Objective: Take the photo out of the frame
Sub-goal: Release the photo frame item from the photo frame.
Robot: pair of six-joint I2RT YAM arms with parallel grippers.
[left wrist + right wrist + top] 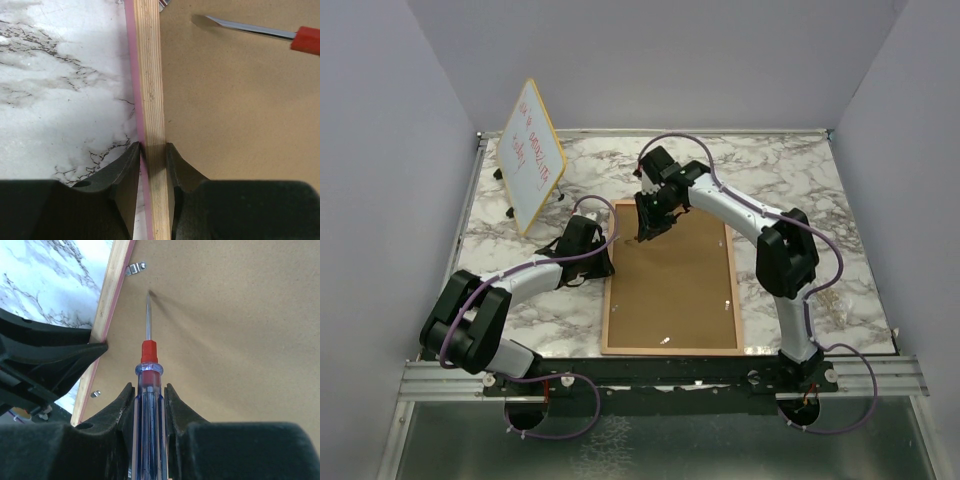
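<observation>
Left gripper (152, 150) pinches the left rail of the frame (149, 75), which lies back-up. Right gripper (148, 390) clasps a screwdriver (148, 352), its blade over the frame's brown back, near a metal clip (135, 268).

On the marble surface (790, 180) at ten o'clock, tilted yellow-edged whiteboard (532, 155) with red writing. Screwdriver (148, 380), blue handle, red collar, tip toward nine o'clock.

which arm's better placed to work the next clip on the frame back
Right: the right gripper holds the blue-handled screwdriver, blade near a small metal clip on the pink-edged frame's brown fibreboard back. The left gripper is clamped on the frame's edge.
</observation>
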